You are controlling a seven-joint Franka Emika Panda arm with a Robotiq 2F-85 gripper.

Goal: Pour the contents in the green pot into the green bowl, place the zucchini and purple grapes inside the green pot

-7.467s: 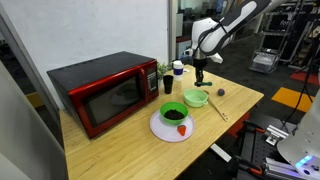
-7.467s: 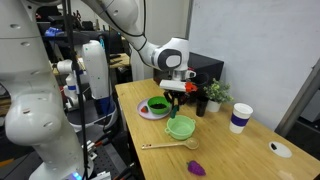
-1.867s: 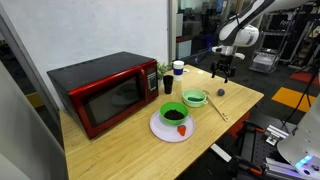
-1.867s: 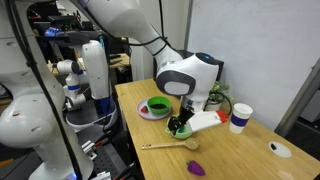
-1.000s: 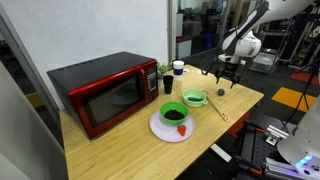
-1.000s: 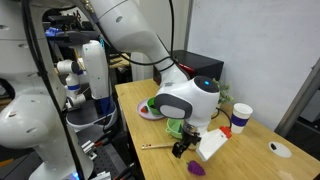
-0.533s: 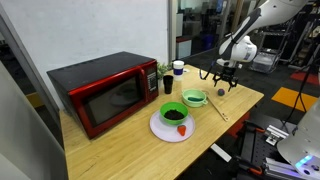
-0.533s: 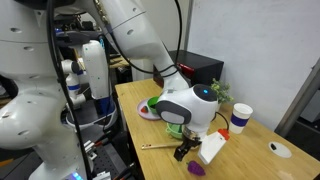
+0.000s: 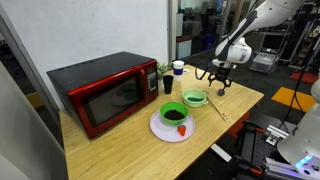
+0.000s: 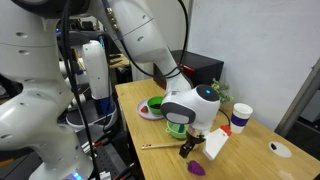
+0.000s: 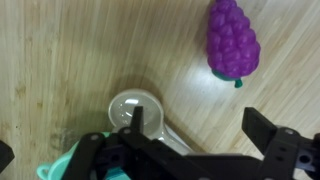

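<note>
Jaws hang wide apart, empty, near the purple grapes [image 11: 232,38]; descending off-centre could roll them away or snag the spoon [image 11: 135,105] left on the table [image 11: 55,60].

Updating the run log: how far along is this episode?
Done: zucchini into the pot; whether the green pot was emptied into the green bowl is too small to tell. In hand: the open, empty claw hangs near the purple grapes, on the table. Left: grapes into the pot.
</note>
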